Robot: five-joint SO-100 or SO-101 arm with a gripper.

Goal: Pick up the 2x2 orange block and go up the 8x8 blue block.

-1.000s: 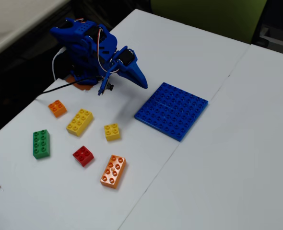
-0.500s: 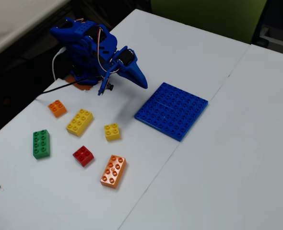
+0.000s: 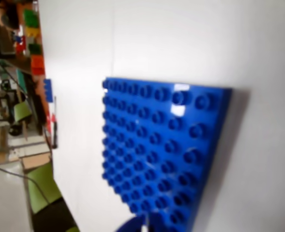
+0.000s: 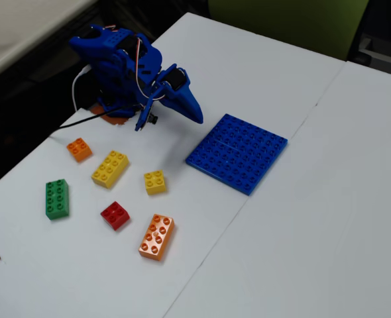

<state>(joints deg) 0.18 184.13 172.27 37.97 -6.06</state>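
Note:
The 2x2 orange block [image 4: 79,149] lies on the white table at the left of the fixed view, below the arm's base; it does not show in the wrist view. The 8x8 blue block [image 4: 237,152] lies flat in the middle of the table and covers the middle of the wrist view [image 3: 162,150]. My blue gripper [image 4: 197,114] hovers just left of the plate's far left corner, well away from the orange block. Its jaws look closed together with nothing between them. Only its tip shows at the wrist view's bottom edge [image 3: 137,226].
Loose bricks lie between the orange block and the table's front: a yellow 2x4 [image 4: 110,168], a yellow 2x2 [image 4: 155,181], a red 2x2 [image 4: 115,214], a green 2x4 [image 4: 56,199] and a paler orange 2x4 [image 4: 156,236]. A seam [image 4: 262,179] runs between two tabletops.

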